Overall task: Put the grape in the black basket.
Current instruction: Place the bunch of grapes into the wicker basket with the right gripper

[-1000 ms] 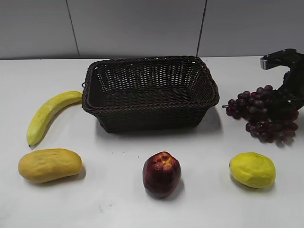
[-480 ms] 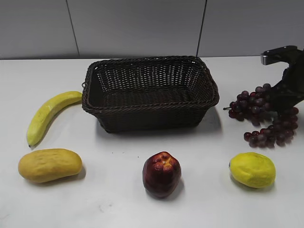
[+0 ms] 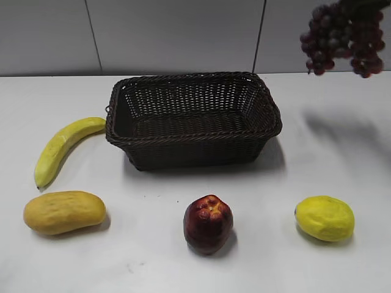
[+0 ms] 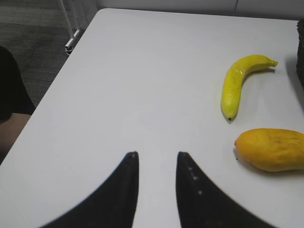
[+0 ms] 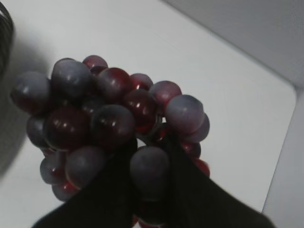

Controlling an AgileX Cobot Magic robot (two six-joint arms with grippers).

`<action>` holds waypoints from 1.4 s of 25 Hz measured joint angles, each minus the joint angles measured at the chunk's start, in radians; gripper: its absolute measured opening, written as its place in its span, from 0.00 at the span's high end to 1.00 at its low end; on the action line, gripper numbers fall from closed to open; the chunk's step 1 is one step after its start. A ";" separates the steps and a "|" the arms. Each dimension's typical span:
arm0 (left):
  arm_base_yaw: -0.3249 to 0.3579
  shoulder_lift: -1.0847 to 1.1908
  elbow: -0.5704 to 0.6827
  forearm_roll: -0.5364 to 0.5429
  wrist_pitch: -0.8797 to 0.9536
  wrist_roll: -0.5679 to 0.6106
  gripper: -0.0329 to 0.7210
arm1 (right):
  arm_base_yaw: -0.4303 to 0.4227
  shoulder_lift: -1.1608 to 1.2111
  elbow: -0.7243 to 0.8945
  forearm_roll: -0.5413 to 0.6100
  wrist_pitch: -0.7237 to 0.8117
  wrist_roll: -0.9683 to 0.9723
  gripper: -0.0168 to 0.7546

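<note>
A: What is shown in the exterior view?

B: The grape is seen hanging high at the upper right, well clear of the tabletop, beyond the right end of the black basket. The basket is set at the middle rear of the tabletop. A banana and a mango are laid to its left, an apple in front of it, and a lemon at the front right. Neither claw can be made out clearly in this view.

A: And in the left wrist view?

B: The left claw is held above bare tabletop with a narrow gap between its fingers, and nothing is gripped. The banana and the mango are seen off to the right, well apart from it.

A: The right wrist view?

B: The right claw is closed on the grape; the bunch is pinched between its dark fingers, with the berries spread out ahead of the tips and the tabletop seen far beneath.
</note>
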 joint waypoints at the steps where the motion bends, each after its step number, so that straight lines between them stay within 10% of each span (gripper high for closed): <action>1: 0.000 0.000 0.000 0.000 0.000 0.000 0.67 | 0.031 0.000 -0.038 0.006 0.000 -0.018 0.84; 13: 0.000 0.000 0.000 0.000 0.000 0.000 0.67 | 0.330 0.092 -0.116 0.117 -0.294 -0.057 0.84; 30: 0.000 0.000 0.000 0.000 0.000 0.000 0.67 | 0.363 0.418 -0.117 0.259 -0.149 -0.058 0.85; 32: 0.000 0.000 0.000 0.000 0.000 0.000 0.67 | 0.363 0.424 -0.117 0.262 -0.128 -0.058 0.74; 35: 0.000 0.000 0.000 0.000 0.000 0.000 0.67 | 0.363 0.420 -0.117 0.263 -0.089 -0.058 0.34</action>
